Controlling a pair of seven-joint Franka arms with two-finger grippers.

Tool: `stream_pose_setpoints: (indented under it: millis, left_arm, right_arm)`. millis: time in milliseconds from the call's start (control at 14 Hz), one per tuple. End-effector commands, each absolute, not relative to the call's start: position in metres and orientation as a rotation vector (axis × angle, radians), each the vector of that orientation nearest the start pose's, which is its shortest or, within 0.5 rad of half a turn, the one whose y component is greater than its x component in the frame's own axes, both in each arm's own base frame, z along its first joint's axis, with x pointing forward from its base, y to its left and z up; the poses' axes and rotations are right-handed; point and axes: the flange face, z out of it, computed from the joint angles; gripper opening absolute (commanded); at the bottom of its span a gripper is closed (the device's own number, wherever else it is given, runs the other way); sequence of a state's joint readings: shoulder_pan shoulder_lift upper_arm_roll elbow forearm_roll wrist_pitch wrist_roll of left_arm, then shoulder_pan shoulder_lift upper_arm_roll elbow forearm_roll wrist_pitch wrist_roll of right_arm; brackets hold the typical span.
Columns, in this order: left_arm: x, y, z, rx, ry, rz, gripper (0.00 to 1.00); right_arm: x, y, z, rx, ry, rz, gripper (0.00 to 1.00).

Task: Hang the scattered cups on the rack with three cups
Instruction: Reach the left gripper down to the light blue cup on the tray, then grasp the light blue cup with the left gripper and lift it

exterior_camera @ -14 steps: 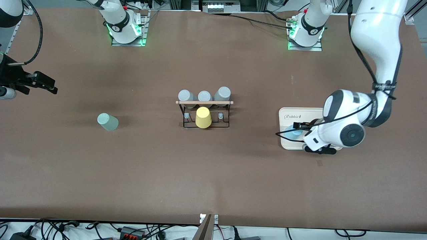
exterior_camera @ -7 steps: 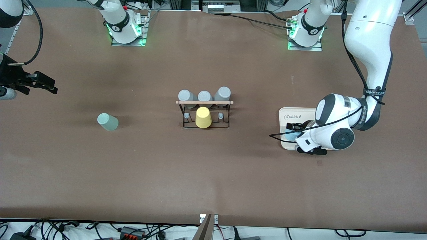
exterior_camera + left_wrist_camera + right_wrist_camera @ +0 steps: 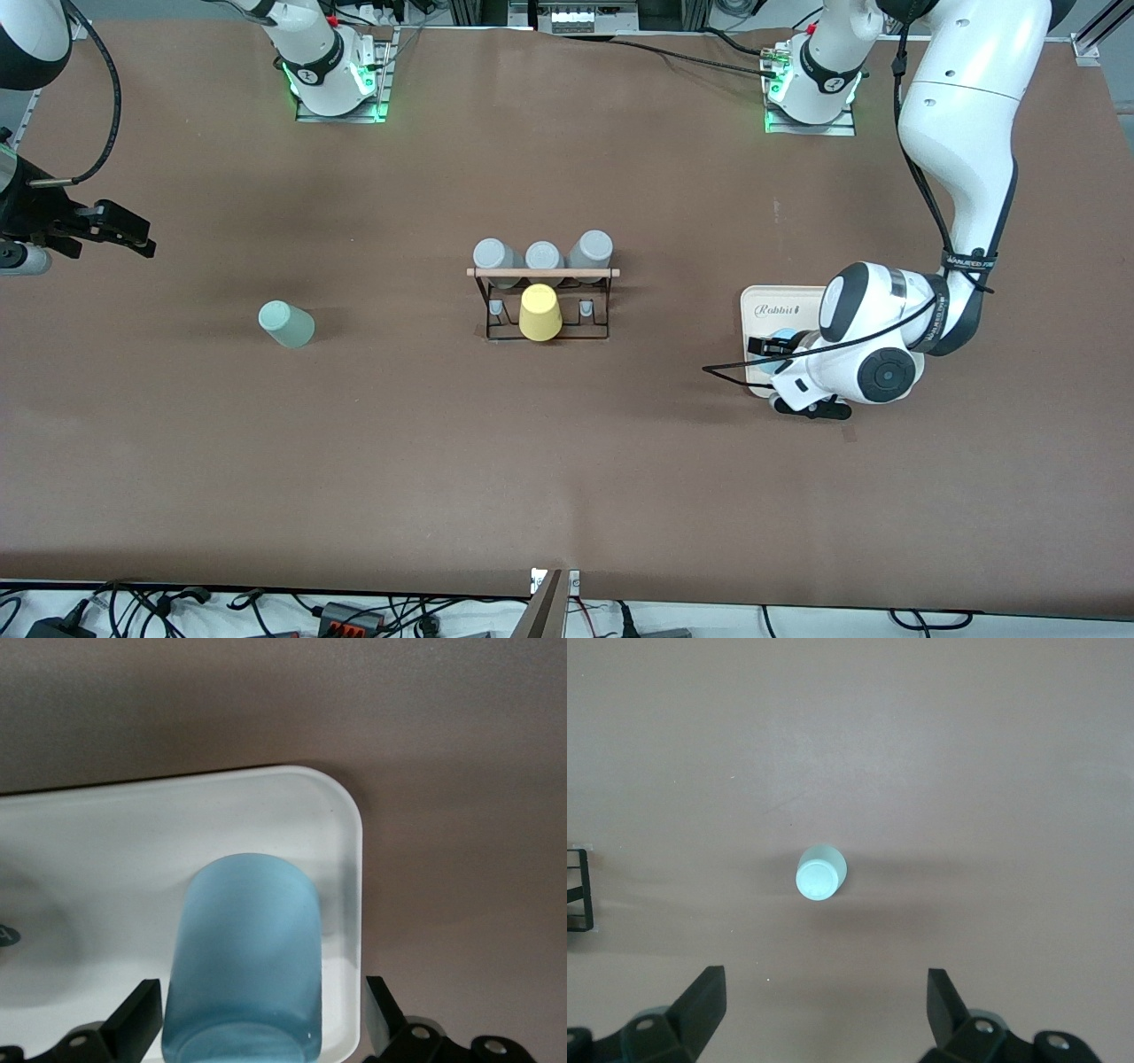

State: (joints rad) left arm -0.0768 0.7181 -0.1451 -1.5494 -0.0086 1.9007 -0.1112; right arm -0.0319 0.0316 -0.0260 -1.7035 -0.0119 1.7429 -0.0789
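Note:
The light blue cup (image 3: pixel 244 957) rests on the cream tray (image 3: pixel 106 868) near its corner and also shows in the front view (image 3: pixel 781 340). My left gripper (image 3: pixel 261 1028) is open, one finger on each side of the cup, with a gap showing at one finger; it is low over the tray (image 3: pixel 772 368). The mint-green cup (image 3: pixel 285 324) lies on the table toward the right arm's end. My right gripper (image 3: pixel 97 226) is open and empty, up in the air with the cup (image 3: pixel 819 873) in its view. The black wire rack (image 3: pixel 542 306) has a wooden rod (image 3: pixel 542 272).
Three grey tumblers (image 3: pixel 542 255) sit on the rack's pegs farther from the front camera, and a yellow tumbler (image 3: pixel 539 312) on its nearer side. A corner of the rack (image 3: pixel 578 890) shows in the right wrist view. The cream tray (image 3: pixel 780 306) lies toward the left arm's end.
My left arm has slid toward the rack's side of the tray, bringing its open fingers around the blue cup. The right gripper has shifted slightly. The cups have not moved.

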Motion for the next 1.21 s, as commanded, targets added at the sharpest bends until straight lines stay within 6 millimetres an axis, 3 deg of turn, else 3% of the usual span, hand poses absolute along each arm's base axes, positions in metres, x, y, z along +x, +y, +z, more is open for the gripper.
stream_pose_setpoints:
  millis: [0,71,143,214,357,429,643,714,929,1000,1143]
  left_arm:
    - [0.650,-0.135,0.209,-3.144,0.128,0.610,1.00]
    - [0.650,-0.133,0.208,-3.142,0.132,0.612,0.97]
    - [0.651,-0.131,0.209,-3.147,0.141,0.605,0.64]
    - [0.653,-0.129,0.212,-3.151,0.136,0.593,0.43]
    - [0.657,-0.128,0.219,-3.158,0.209,0.569,0.14]
    - [0.658,-0.128,0.223,-3.162,0.255,0.561,0.07]
    - [0.661,-0.133,0.251,-3.170,0.269,0.498,0.01]
    - [0.666,-0.139,0.272,-3.176,0.283,0.445,0.01]
    - [0.675,-0.213,0.352,-3.195,0.406,0.360,0.01]
    - [0.671,-0.248,0.375,-3.242,0.365,0.345,0.01]
    - [0.661,-0.309,0.396,-3.315,0.052,0.333,0.01]
  right_arm:
    - [0.572,-0.035,0.564,-3.164,-0.025,-0.020,1.00]
    - [0.571,-0.034,0.563,-3.164,-0.027,-0.015,1.00]
    - [0.572,-0.034,0.564,-3.162,-0.027,-0.017,1.00]
    - [0.571,-0.034,0.564,-3.162,-0.027,-0.020,1.00]
    - [0.571,-0.034,0.564,-3.162,-0.027,-0.015,1.00]
    - [0.571,-0.034,0.564,-3.162,-0.027,-0.013,1.00]
    - [0.571,-0.034,0.564,-3.162,-0.027,-0.010,1.00]
    - [0.570,-0.034,0.565,-3.162,-0.027,-0.012,1.00]
    - [0.570,-0.034,0.565,-3.162,-0.027,-0.012,1.00]
    - [0.571,-0.034,0.564,-3.162,-0.027,-0.010,1.00]
    - [0.571,-0.034,0.564,-3.162,-0.032,-0.020,1.00]
